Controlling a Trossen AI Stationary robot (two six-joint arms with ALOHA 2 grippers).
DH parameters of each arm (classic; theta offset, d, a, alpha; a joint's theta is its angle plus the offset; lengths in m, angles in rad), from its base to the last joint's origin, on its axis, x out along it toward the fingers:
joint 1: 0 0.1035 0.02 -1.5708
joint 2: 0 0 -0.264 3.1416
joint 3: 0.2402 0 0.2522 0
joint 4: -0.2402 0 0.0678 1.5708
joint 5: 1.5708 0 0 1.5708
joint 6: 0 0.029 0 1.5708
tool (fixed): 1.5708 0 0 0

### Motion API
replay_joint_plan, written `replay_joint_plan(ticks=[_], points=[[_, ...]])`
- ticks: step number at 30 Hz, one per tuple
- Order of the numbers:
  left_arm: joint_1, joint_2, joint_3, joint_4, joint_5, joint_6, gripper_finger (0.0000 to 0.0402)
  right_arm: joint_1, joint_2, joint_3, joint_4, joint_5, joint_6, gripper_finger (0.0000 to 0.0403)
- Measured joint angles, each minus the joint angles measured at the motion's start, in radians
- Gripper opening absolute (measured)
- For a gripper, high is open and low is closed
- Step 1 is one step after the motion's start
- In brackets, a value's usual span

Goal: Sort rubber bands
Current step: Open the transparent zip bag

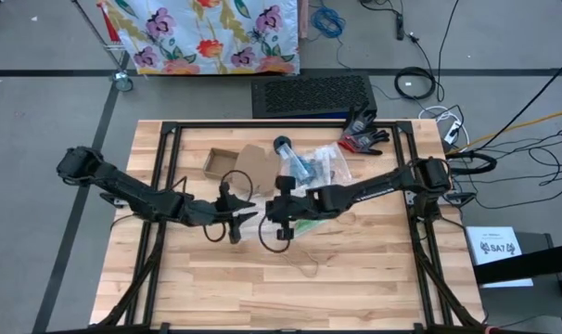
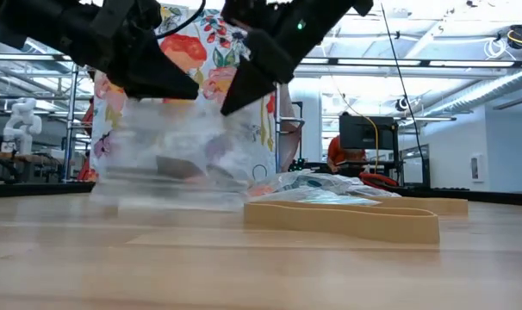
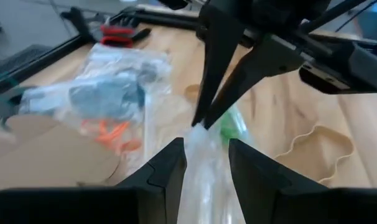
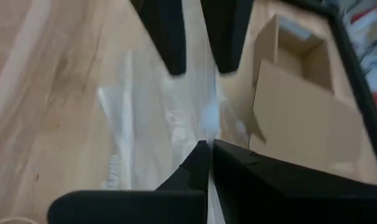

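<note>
The big wooden counter (image 1: 355, 269) holds everything. Two dark arms reach in from the sides and meet near its middle.

A flat brown cardboard box (image 1: 239, 162) lies toward the back. Just beside it sits a pile of clear bags (image 1: 318, 165) with blue, dark and orange bits inside; these look like the rubber bands (image 3: 111, 132), but they are too blurry to be sure.

Between the arms hangs one clear plastic bag (image 2: 170, 164), lifted off the wood. The right gripper (image 3: 201, 123) pinches its top edge with both fingers pressed tight together. The left gripper (image 3: 207, 163) has its fingers spread apart, one on each side of the bag, not squeezing it.

A wavy tan loop (image 3: 319, 149) lies flat on the counter close to the grippers. Something small and green (image 3: 231, 124) shows just behind the held bag.
</note>
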State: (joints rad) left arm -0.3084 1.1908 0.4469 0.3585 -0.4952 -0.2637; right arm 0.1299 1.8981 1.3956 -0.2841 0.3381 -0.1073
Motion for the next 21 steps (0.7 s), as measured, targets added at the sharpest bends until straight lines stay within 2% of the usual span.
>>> replay_joint_plan(ticks=[2, 21], points=[[0.002, 0.000, 0.000, 0.033, 0.031, 0.021, 0.0127, 0.005, -0.007, 0.000, 0.025, 0.003, -0.017, 0.0000], [0.080, 0.000, 0.000, 0.045, 0.073, 0.044, 0.0127, 0.002, -0.008, 0.000, 0.087, 0.002, -0.063, 0.0000]])
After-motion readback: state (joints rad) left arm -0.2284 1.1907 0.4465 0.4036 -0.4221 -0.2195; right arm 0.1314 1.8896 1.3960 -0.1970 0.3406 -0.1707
